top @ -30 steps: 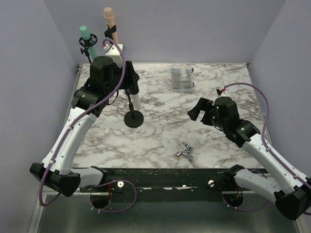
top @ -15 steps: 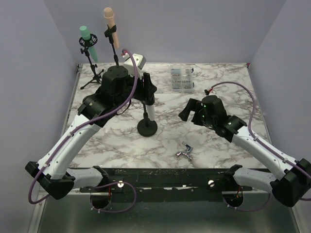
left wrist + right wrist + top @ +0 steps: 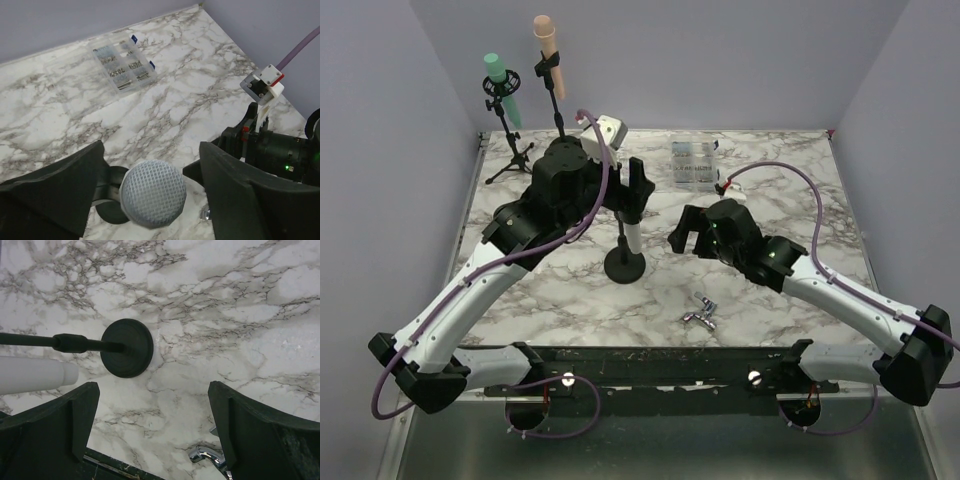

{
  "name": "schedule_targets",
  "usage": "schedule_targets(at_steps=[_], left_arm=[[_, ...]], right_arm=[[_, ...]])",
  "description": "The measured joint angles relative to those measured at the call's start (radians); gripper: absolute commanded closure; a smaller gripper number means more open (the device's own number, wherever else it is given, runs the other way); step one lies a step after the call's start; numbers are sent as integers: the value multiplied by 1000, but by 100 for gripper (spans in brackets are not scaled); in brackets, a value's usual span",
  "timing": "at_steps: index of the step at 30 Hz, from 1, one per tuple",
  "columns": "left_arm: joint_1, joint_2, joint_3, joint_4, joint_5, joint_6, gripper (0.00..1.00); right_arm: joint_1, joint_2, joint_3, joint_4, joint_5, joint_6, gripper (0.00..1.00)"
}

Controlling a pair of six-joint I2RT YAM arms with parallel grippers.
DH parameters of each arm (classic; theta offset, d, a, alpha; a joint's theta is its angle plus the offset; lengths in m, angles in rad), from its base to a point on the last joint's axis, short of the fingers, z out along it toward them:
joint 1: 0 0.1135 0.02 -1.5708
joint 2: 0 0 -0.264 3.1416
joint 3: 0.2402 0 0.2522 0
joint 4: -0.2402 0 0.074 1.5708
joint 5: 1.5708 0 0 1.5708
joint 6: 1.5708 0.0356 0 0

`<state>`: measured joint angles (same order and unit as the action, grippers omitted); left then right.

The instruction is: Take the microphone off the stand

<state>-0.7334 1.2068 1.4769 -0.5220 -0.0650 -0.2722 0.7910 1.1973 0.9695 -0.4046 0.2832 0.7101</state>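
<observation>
The microphone (image 3: 152,192) has a grey mesh head and a white body (image 3: 631,233). It sits in the clip of a black stand with a round base (image 3: 625,265) in the middle of the marble table. My left gripper (image 3: 635,185) is open, its fingers on either side of the mesh head with a gap on the right side. My right gripper (image 3: 682,232) is open just right of the stand, nothing between its fingers (image 3: 75,425). The right wrist view shows the base (image 3: 126,347), the stand's rod (image 3: 75,342) and the white body (image 3: 30,375).
A green microphone (image 3: 502,85) and a pink one (image 3: 546,40) stand on their own stands at the back left. A clear compartment box (image 3: 694,162) lies at the back. A small chrome metal part (image 3: 701,313) lies near the front edge.
The stand with its microphone has shifted right and nearer with my left arm. The left jaws have spread wider around the mesh head. My right arm has moved left toward the stand.
</observation>
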Motion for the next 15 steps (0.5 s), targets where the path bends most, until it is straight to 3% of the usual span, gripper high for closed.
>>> schedule_targets(at_steps=[8,15], left_arm=[[0,-137,-63,87,-25,40,1],[0,-311,-195,217,-118,94,1]], right_arm=[[93,2,93,0,93,-52,0],[256,4,200,40,209,-153,0]])
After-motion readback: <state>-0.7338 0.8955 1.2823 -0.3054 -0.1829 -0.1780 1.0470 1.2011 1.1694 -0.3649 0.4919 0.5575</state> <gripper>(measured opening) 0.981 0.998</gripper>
